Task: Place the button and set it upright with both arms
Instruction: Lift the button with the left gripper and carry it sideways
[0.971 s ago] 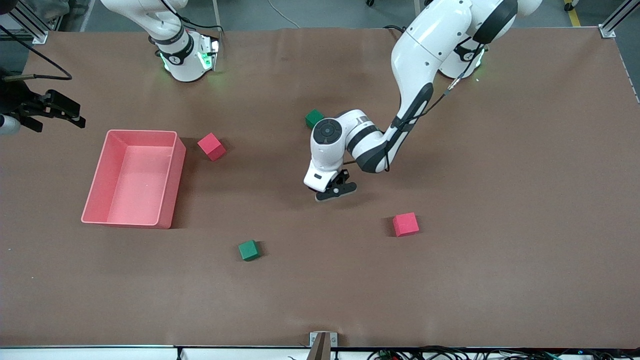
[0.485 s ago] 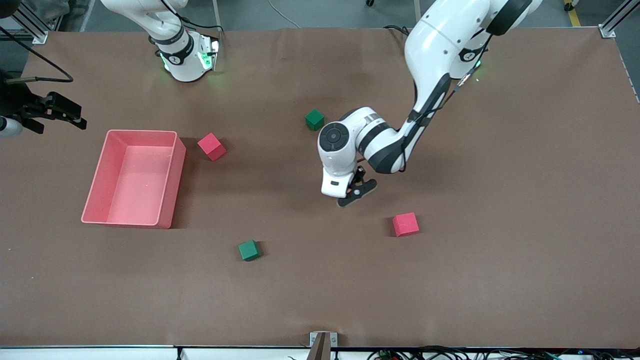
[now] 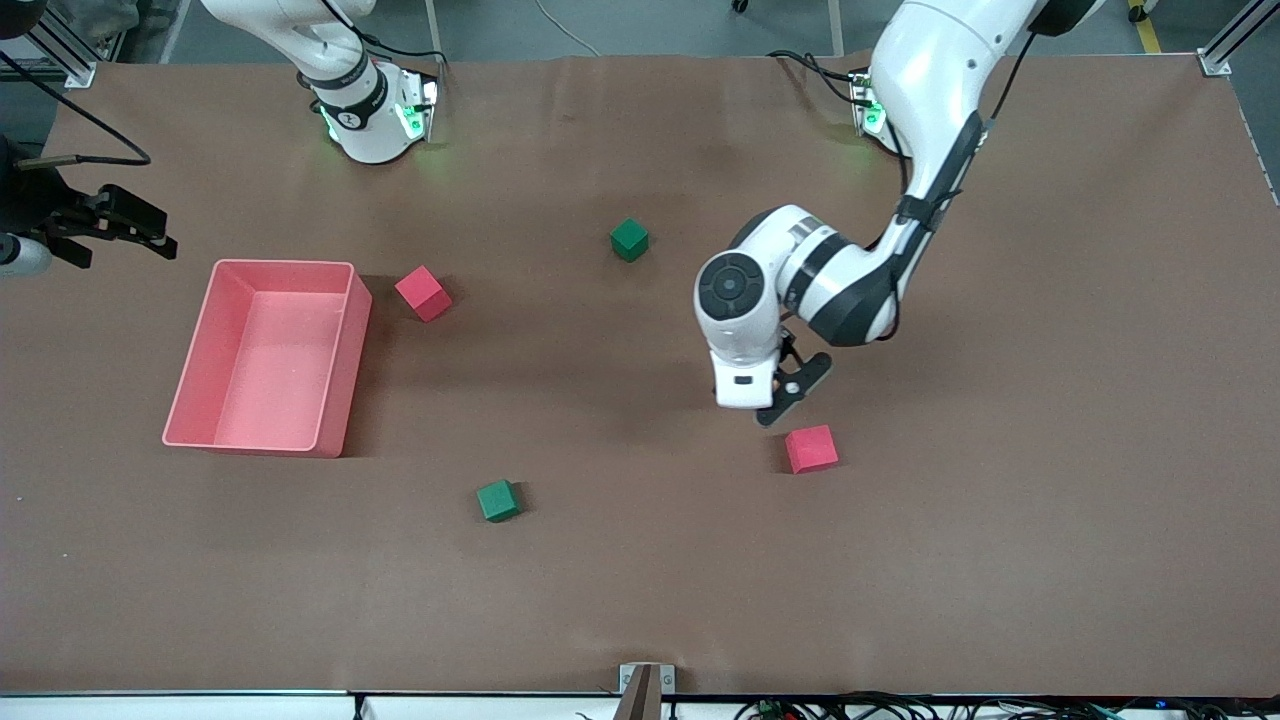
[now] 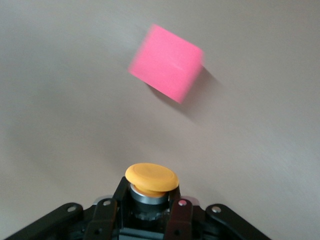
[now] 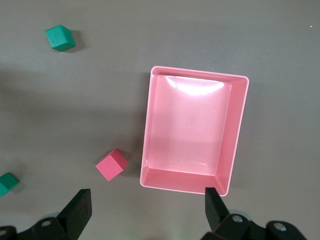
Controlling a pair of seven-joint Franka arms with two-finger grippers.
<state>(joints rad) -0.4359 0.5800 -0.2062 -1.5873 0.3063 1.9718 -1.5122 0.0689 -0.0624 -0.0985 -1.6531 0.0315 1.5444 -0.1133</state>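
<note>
Fingers clamped on the button [image 4: 151, 179], the left gripper [image 3: 790, 385] has swung toward the left arm's end of the desk [image 3: 1000, 560], now at the pink cube's [image 3: 811, 448] eleven o'clock, suggesting placement approaches, while the right gripper [image 5: 145, 210] waits, fingers apart, above the pink bin [image 5: 239, 125].

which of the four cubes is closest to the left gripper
The red cube toward the left arm's end, just below the left gripper in the front view; the other red cube sits beside the pink bin.

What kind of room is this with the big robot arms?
Probably a robot testing lab. Two white jointed robot arms stand at a brown-covered table, aluminium frame posts mark its corners, and loose cables run along its edge.
</note>
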